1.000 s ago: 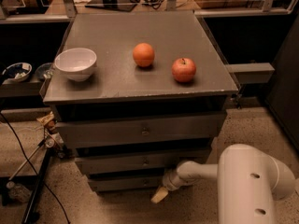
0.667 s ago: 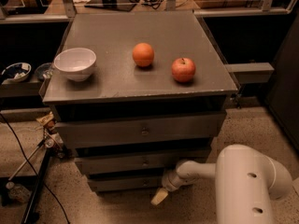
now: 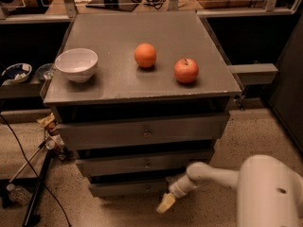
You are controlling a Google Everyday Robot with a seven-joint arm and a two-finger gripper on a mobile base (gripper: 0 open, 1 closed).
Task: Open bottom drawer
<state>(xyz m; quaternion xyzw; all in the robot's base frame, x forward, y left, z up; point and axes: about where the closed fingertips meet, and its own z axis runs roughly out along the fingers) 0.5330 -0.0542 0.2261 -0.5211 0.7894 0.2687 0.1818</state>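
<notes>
Bottom drawer [image 3: 128, 188] is the thinnest of three grey metal fronts, a long flat strip at the foot of the cabinet just above the speckled floor [image 3: 265, 131]. It lies under the mid-sized drawer [image 3: 142, 163] and the tall top drawer [image 3: 142, 132]. It looks shut, its face set back in the shadow of the one above. The gripper [image 3: 166, 203] hangs low just right of the strip's middle, in front of it and a little below its lower edge, on the pale arm reaching in from the right. Whether it is open or closed cannot be told. Being sheet metal, the front should be stiff, hard and smooth enough to slip in a loose grip. So shallow a drawer is likely light, though its runners may stick at the start. The place to take hold is the small central knob, which is too dim to make out here; it probably sits in line with the knobs above, left of the gripper. A straight, level pull would suit, since a tug at one end might skew the drawer. A jolt could also set the orange [image 3: 145, 55] and apple [image 3: 186, 70] on top rolling.
</notes>
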